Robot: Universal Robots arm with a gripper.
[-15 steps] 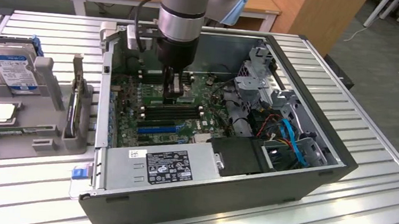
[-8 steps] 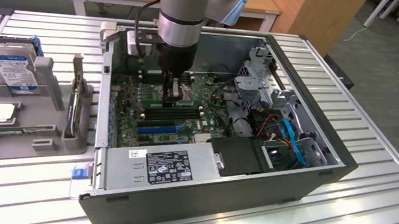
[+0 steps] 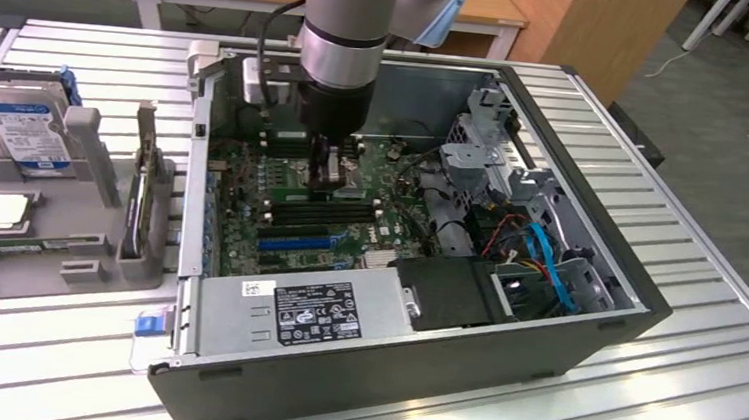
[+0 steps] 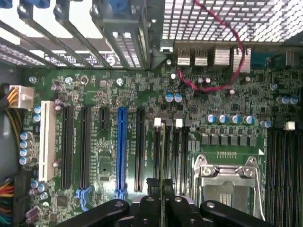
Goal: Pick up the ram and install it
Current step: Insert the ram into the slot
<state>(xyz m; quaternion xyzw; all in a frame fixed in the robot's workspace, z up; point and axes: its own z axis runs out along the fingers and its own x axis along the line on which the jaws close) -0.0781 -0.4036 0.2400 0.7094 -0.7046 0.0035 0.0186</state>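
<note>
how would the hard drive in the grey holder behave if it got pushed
The hard drive stands on edge in a grey holder, so a nudge would probably rock it, not topple it. Its boxy metal body looks rigid and likely heavy for its size.

Soft, even room light from above fills the exterior view, and the table [image 3: 700, 326] slats well away from the jaws shine pale. Inside the case [image 3: 469, 378] it is dimmer, with shade on the board [image 3: 242, 195] just under the jaws. In the wrist view the grille [image 4: 213, 19] beyond the jaws glares white, and the gripper [image 4: 163, 187] is black with faint highlights.
</note>
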